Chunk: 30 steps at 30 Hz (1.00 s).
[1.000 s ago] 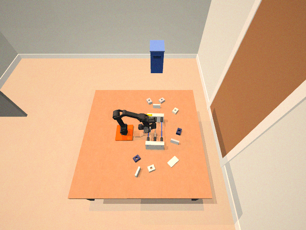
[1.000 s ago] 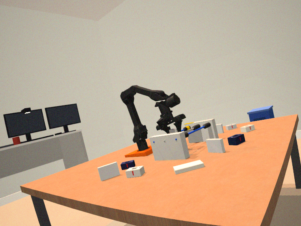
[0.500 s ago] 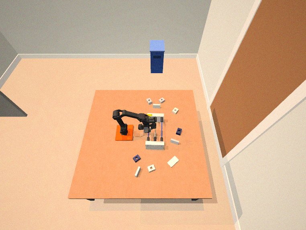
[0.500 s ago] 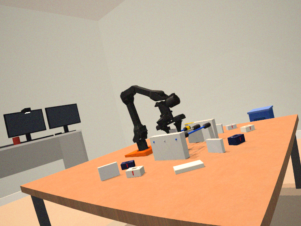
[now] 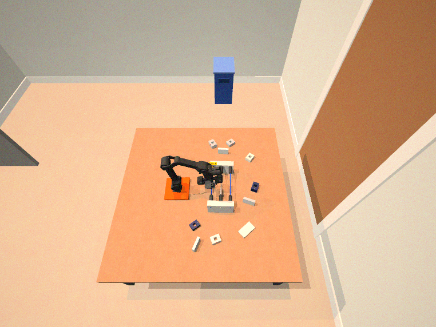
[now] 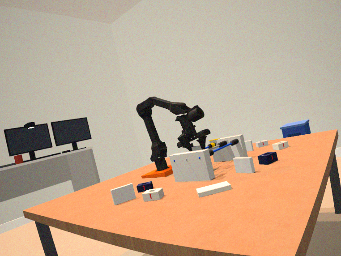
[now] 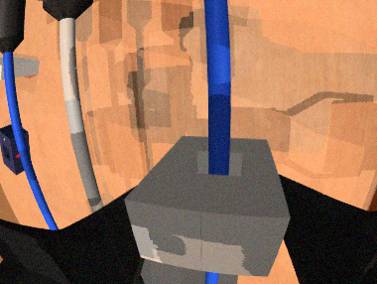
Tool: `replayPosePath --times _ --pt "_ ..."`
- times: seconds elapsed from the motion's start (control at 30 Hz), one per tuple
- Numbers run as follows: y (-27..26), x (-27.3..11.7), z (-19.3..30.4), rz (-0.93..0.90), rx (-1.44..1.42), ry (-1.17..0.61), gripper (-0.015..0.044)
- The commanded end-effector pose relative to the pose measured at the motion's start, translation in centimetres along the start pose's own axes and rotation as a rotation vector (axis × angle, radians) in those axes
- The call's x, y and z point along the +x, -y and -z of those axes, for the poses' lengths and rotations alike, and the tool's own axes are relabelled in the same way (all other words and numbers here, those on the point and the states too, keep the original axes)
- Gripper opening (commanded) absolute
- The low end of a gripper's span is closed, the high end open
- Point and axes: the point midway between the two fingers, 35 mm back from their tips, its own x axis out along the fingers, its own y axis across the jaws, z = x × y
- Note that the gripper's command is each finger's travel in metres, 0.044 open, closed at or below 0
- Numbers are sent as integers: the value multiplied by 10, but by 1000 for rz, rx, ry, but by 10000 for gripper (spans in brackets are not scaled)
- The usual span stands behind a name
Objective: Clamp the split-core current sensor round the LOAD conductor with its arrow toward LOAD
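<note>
The grey sensor (image 7: 169, 191) is round the blue conductor (image 7: 218, 60) (image 5: 211, 192) nearest the arm's base. The conductor passes through its square window. Its two halves appear to meet at a thin seam on the face toward the wrist camera. No arrow shows on its visible faces. My gripper (image 5: 210, 183) (image 6: 197, 148) (image 7: 212, 183) is shut on the sensor, with a black finger on each side. A yellow label (image 5: 213, 163) sits on the far end block above this conductor; its text is too small to read. A yellow band (image 6: 212, 145) is on the conductor.
A whitish conductor (image 7: 68, 60) and another blue conductor (image 7: 11, 89) (image 5: 230, 184) run alongside. They span the near end block (image 5: 220, 207) (image 6: 191, 166) and the far end block (image 5: 227, 163). White and navy square-holed blocks and plain white slabs stand around the fixture.
</note>
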Motion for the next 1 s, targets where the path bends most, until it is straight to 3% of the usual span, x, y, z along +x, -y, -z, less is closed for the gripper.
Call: replayPosePath --times 0.0,0.13,0.97 --pt "0 0 0 2 0 0 184" --pt "0 0 0 2 0 0 268" --pt "0 0 0 2 0 0 268"
